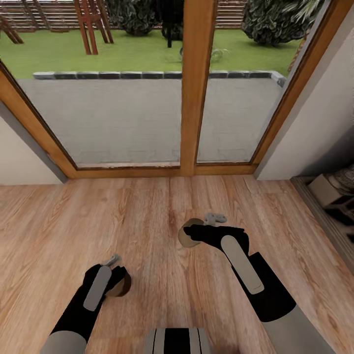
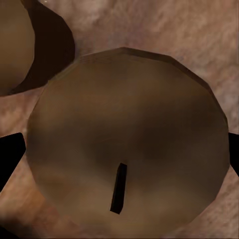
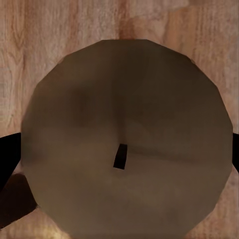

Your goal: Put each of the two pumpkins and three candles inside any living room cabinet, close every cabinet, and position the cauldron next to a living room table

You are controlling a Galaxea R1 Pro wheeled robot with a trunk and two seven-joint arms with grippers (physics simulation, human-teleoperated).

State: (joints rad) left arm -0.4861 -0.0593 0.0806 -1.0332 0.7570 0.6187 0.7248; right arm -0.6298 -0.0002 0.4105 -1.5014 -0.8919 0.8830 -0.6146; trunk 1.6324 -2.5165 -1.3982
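Two candles over plank floor

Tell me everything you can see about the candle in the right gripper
The candle in the right gripper is a short, stubby cylinder, dull brown-tan and waxy looking, with a flat, faceted round top and a short dark wick leaning slightly near its middle. The wrist camera looks straight down on its top, so it appears upright. A black finger sits at each side of it. In the head view it shows as a tan disc at the right gripper, above the wood plank floor.
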